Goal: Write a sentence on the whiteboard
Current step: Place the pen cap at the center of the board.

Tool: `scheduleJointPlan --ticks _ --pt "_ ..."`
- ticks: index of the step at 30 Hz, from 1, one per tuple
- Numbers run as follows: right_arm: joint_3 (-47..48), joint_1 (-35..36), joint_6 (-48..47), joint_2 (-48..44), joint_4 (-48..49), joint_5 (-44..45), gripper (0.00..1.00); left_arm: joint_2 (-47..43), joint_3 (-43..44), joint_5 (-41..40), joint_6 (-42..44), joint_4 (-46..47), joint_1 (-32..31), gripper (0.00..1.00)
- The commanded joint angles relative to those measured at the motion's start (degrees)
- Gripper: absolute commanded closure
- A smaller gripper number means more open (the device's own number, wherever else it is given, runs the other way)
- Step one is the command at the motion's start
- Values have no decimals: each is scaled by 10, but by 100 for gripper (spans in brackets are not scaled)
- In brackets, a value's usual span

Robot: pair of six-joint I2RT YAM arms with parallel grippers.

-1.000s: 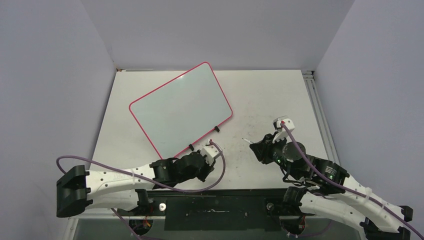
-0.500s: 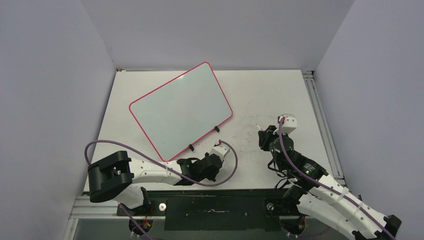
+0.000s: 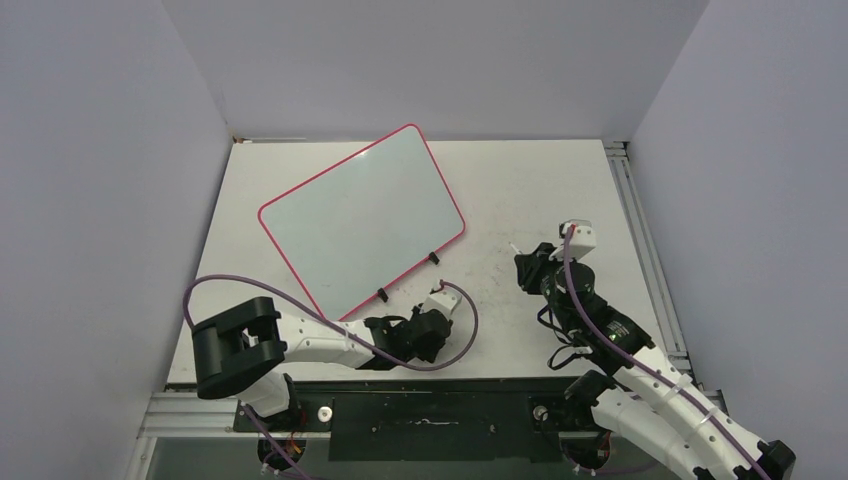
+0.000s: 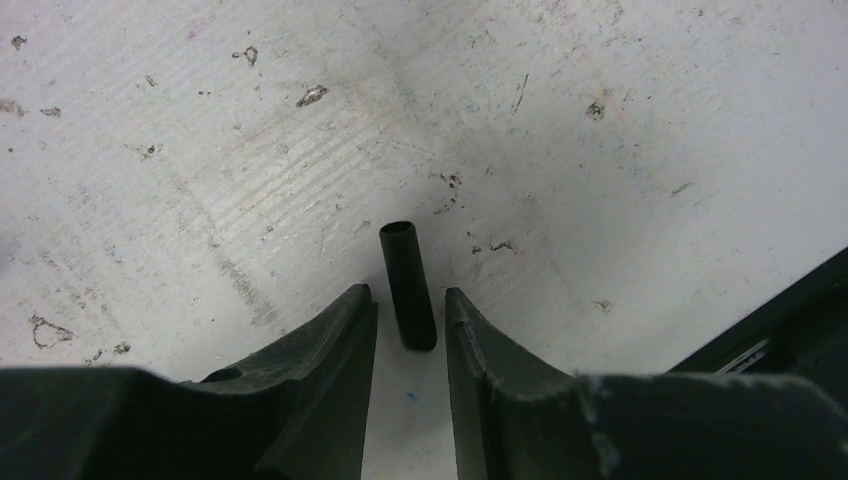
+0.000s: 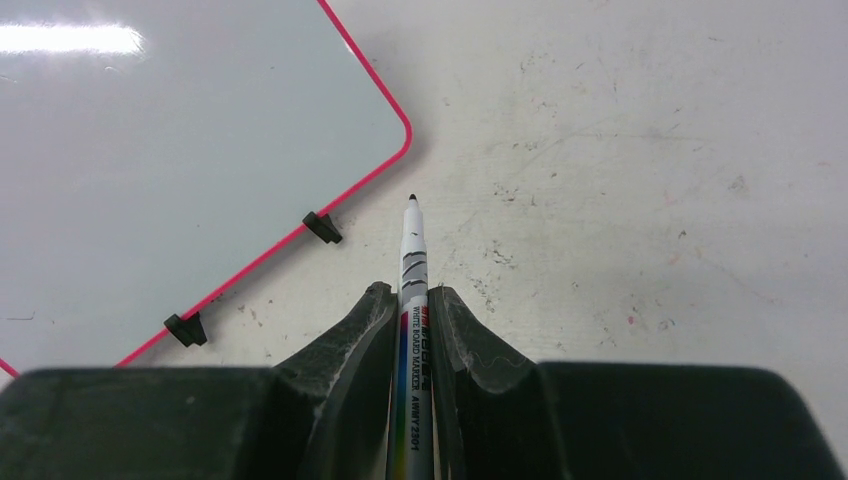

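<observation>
From above, I see the whiteboard (image 3: 360, 225) flat on the table (image 3: 520, 190), ahead-left of my jaws, left wrist, left gripper (image 4: 408, 293) narrowly parted around a black cap (image 4: 405, 265), right wrist, right gripper (image 5: 410, 291) clamped on the marker (image 5: 411, 250), board corner just ahead of its tip.

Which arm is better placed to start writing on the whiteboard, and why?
Right. The right gripper is shut on the marker, its tip bare beside the whiteboard. The left gripper, open, straddles only the black cap on the table.

black cap (image 4: 408, 285): lying on tabletop (image 4: 600, 150) (scuffed) | marker (image 5: 413, 260): uncapped
</observation>
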Motion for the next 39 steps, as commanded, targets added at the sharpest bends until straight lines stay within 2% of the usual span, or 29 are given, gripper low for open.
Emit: scheduleJointPlan --ticks 1,9,10,14,19,28,33,39 --pt "-2 -5 -3 -7 23 -9 95 4 25 -9 -9 11 -3 67" --pt "16 -6 -6 -18 -2 -9 95 -29 32 -2 0 -8 -3 40" --pt "20 -6 -7 -18 -6 -10 95 -39 35 1 4 -11 -3 34" --pt "38 -5 -13 -23 -23 -9 95 -88 45 -10 11 -41 1 27" --pt "46 -5 -15 -34 -35 -6 95 -126 70 -71 -42 -125 34 32" --pt "40 -6 -4 -31 -21 -25 95 -124 28 -216 -223 -168 72 35" --pt "44 -5 -5 -21 -15 -43 95 -109 15 -244 -271 -174 92 37" --pt "34 -6 2 -17 6 -62 95 -91 -9 -214 -277 -136 134 42"
